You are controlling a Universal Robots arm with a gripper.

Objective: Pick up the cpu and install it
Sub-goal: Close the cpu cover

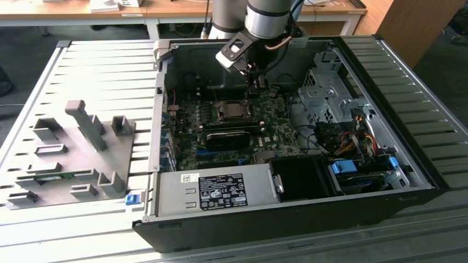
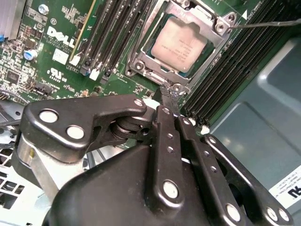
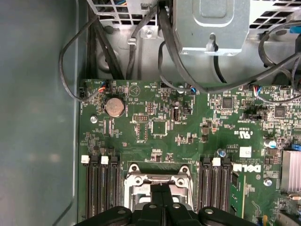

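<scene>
The cpu (image 2: 181, 43) lies flat inside the black socket with the metal frame (image 2: 141, 56) on the green motherboard, silver top up; in the exterior view the cpu (image 1: 234, 111) sits mid-board inside the open computer case. My gripper (image 2: 168, 96) hovers beside the socket's edge, its two black fingers pressed together with nothing between them. In the first wrist view the gripper (image 3: 162, 200) covers the middle of the socket frame (image 3: 136, 181). In the exterior view the gripper (image 1: 256, 87) hangs just behind the socket.
Black memory slots (image 2: 117, 28) flank the socket on both sides. A thin metal lever (image 2: 263, 23) sticks out from the socket. Cables (image 3: 117, 56) and a drive cage (image 1: 329, 93) crowd the case. A grey fixture block (image 1: 66, 159) lies at the exterior view's left.
</scene>
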